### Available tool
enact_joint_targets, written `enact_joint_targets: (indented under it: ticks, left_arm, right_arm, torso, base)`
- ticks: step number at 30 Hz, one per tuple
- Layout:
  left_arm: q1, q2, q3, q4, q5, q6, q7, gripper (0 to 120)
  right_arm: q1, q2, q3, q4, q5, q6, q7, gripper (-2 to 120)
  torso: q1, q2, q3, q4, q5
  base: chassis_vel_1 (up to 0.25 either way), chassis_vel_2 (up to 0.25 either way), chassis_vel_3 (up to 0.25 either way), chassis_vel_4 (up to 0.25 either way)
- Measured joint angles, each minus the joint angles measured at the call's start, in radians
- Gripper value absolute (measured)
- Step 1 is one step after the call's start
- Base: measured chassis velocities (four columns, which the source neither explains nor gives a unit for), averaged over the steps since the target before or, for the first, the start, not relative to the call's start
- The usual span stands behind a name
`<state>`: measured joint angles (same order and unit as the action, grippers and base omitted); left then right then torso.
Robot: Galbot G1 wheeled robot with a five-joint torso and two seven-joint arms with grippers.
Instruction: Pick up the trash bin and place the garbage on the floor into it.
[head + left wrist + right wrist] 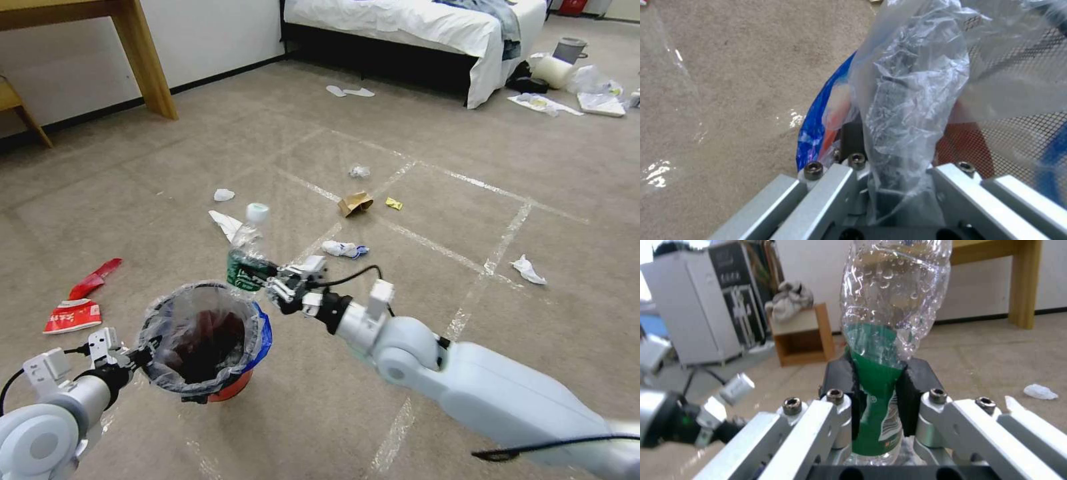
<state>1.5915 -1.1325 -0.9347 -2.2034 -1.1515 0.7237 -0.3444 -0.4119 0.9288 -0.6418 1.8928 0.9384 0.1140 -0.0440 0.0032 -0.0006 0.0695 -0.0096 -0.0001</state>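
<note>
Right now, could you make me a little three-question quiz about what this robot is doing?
1. True or false: the right gripper is shut on the clear plastic bottle.
2. What does the left gripper hold? A) the brown carton B) the trash bin by its rim C) nothing
3. Fill in: the bottle's label is ____ in colour.

Key: 1 true. 2 B; the liner bag is pinched with the rim. 3 green. The brown carton lies on the floor.

Bright, even indoor light with soft shadows; glare patches on the carpet point(658, 171); both wrist views blur nearby.
</note>
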Motion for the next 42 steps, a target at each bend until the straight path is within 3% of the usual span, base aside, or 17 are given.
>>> enact_joint_targets:
  ticks: [14, 21, 25, 33, 41, 42]
  left_arm:
    - [-0.004, -0.005, -0.019, -0.004, -0.013, 0.000, -0.005, 1]
    - [0.002, -0.014, -0.028, -0.011, -0.015, 0.000, -0.005, 1]
    - [0.003, -0.017, -0.028, -0.015, -0.015, 0.000, -0.005, 1]
    - [0.004, -0.011, -0.033, -0.015, -0.020, 0.000, -0.005, 1]
    - [0.004, -0.013, -0.035, -0.011, -0.021, -0.001, -0.006, 1]
    - [0.005, -0.017, -0.035, -0.011, -0.019, -0.001, -0.006, 1]
  right_arm:
    - [0.173, 0.100, -0.205, -0.081, -0.050, 0.005, 0.006, 16]
    - [0.189, 0.183, -0.273, -0.166, -0.115, 0.019, 0.032, 16]
    - [0.186, 0.191, -0.279, -0.183, -0.131, 0.021, 0.034, 16]
    - [0.165, 0.182, -0.271, -0.194, -0.142, 0.030, 0.035, 49]
    - [0.165, 0.177, -0.270, -0.187, -0.136, 0.031, 0.034, 73]
    - [0.165, 0.176, -0.271, -0.184, -0.136, 0.032, 0.034, 81]
  torso:
    - [0.000, 0.000, 0.000, -0.0002, -0.0001]
    - [0.000, 0.000, 0.000, 0.0001, 0.0000]
    - [0.000, 0.000, 0.000, 0.0000, 0.0001]
    - [0.000, 0.000, 0.000, -0.0001, 0.0002]
    - [0.000, 0.000, 0.000, -0.0001, 0.0001]
    - [0.000, 0.000, 0.000, -0.0001, 0.0001]
  base:
    - [0.000, 0.000, 0.000, 0.000]
    - [0.000, 0.000, 0.000, 0.000]
    - [0.000, 0.000, 0.000, 0.000]
    - [0.000, 0.000, 0.000, 0.000]
    - [0.000, 0.000, 0.000, 0.000]
    - [0.000, 0.000, 0.000, 0.000]
